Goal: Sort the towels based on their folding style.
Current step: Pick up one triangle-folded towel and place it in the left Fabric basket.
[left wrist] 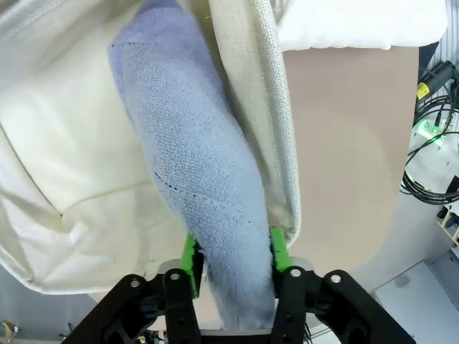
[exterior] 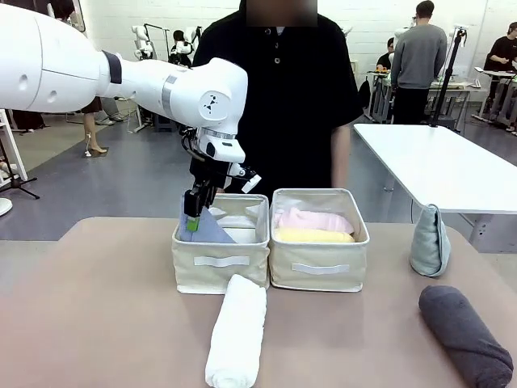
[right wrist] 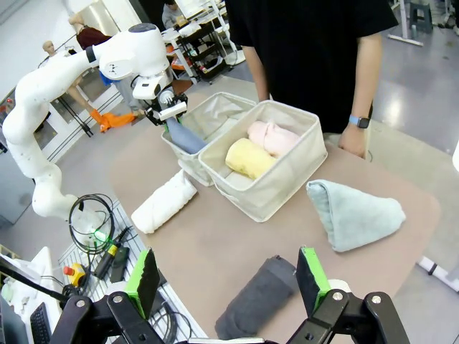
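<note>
My left gripper (exterior: pixel 192 220) is shut on the light blue folded towel (exterior: pixel 205 229), which hangs into the left cream bin (exterior: pixel 220 263); in the left wrist view the light blue folded towel (left wrist: pixel 193 179) sits pinched between the green pads (left wrist: pixel 191 256) against the bin wall. Pink (exterior: pixel 313 219) and yellow (exterior: pixel 313 235) rolled towels lie in the right bin (exterior: pixel 318 271). A white rolled towel (exterior: pixel 237 330) lies in front of the bins. The pale teal wedge (exterior: pixel 429 240) and dark grey roll (exterior: pixel 464 335) rest at right. My right gripper (right wrist: pixel 228 281) is open, high above the dark grey roll (right wrist: pixel 257 296).
A person in a black shirt (exterior: pixel 279 97) stands right behind the bins, one hand (right wrist: pixel 352 140) at the table's far edge. Another white table (exterior: pixel 444 166) stands at the back right. Cables (right wrist: pixel 93 222) lie around the robot arm's base beside the table.
</note>
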`<state>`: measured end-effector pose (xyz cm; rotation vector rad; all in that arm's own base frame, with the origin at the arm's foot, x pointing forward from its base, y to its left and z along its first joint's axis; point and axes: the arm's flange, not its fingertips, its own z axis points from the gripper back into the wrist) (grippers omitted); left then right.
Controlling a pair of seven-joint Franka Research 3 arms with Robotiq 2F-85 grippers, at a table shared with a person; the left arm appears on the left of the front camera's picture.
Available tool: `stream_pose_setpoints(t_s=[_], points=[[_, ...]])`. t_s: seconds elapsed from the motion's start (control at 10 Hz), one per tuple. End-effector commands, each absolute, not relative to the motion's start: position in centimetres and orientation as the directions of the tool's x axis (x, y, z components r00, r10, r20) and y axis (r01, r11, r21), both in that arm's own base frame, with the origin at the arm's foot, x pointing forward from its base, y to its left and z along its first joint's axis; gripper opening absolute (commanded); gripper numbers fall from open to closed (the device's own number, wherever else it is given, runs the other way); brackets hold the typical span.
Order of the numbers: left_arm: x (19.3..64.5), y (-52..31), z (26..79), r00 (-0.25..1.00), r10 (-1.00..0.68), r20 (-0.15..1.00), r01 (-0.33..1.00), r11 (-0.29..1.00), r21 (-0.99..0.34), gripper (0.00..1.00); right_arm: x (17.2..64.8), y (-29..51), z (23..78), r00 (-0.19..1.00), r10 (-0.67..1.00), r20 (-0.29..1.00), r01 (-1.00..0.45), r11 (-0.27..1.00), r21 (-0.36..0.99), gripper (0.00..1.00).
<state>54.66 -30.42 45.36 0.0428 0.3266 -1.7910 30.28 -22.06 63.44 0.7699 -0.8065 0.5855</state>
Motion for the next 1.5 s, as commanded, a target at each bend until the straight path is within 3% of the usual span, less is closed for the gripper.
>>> stream_pose_setpoints(t_s=[0.0,0.6,0.7,0.9,1.1,1.2,1.4], points=[[54.9,-30.3,45.8,-0.267,-0.948,-0.172,0.949,-0.227,-0.221,1.0,30.3,-22.2,63.5,0.551,0.161,0.819,-0.725,0.578,0.374,1.0],[54.8,-30.2,46.2,-0.26,-0.952,-0.162,0.95,-0.222,-0.221,1.0,30.3,-22.2,63.5,0.551,0.161,0.819,-0.725,0.578,0.374,1.0],[54.1,-30.0,48.3,-0.281,-0.95,-0.134,0.946,-0.251,-0.205,1.0,30.3,-22.2,63.5,0.551,0.161,0.819,-0.725,0.578,0.374,1.0],[49.4,-25.3,57.4,-0.33,-0.943,0.047,0.927,-0.333,-0.172,1.0,30.3,-22.2,63.5,0.551,0.161,0.819,-0.725,0.578,0.374,1.0],[43.0,-14.7,65.6,-0.332,-0.917,0.22,0.94,-0.342,-0.009,1.0,30.3,-22.2,63.5,0.551,0.161,0.819,-0.725,0.578,0.374,1.0],[40.3,-8.8,68.5,-0.269,-0.908,0.322,0.963,-0.252,0.093,1.0,30.3,-22.2,63.5,0.551,0.161,0.819,-0.725,0.578,0.374,1.0],[37.6,-0.2,69.9,-0.086,-0.896,0.436,0.995,-0.052,0.09,1.0,30.3,-22.2,63.5,0.551,0.161,0.819,-0.725,0.578,0.374,1.0]])
